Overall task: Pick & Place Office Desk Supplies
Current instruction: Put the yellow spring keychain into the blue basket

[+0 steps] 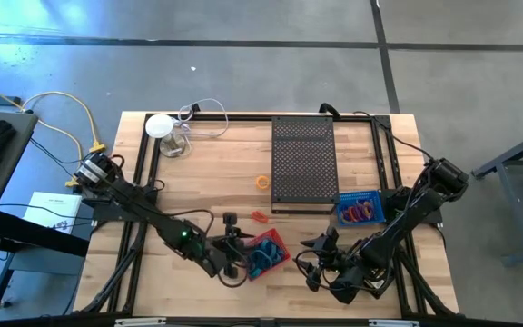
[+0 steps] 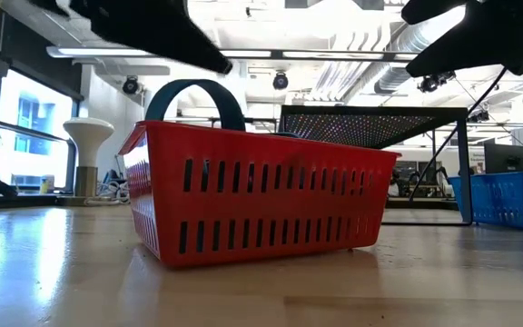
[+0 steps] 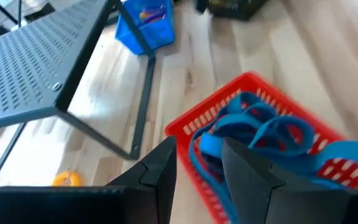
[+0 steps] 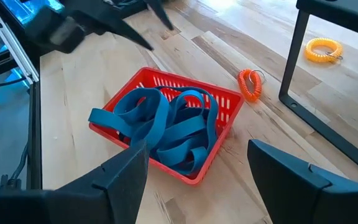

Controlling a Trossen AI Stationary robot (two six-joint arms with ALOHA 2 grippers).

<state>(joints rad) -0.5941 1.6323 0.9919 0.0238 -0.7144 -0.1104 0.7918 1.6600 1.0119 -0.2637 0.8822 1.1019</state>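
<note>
Blue bands [image 4: 166, 127] tangled in red basket [image 4: 225, 102], one loop arching above rim. Orange coil [image 4: 250, 84] just beside basket. Yellow coil [image 4: 324, 49] farther off, beside tray.

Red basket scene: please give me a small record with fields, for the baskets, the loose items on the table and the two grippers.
red basket: on the table near the front edge, holds blue bands
blue basket: beside the black perforated stand, holds coloured loops
orange coil: on the table beside the red basket
yellow coil: on the table, beside the stand
left gripper: at the red basket's rim, partly open, holds nothing visible
right gripper: open, empty, facing the red basket
</note>
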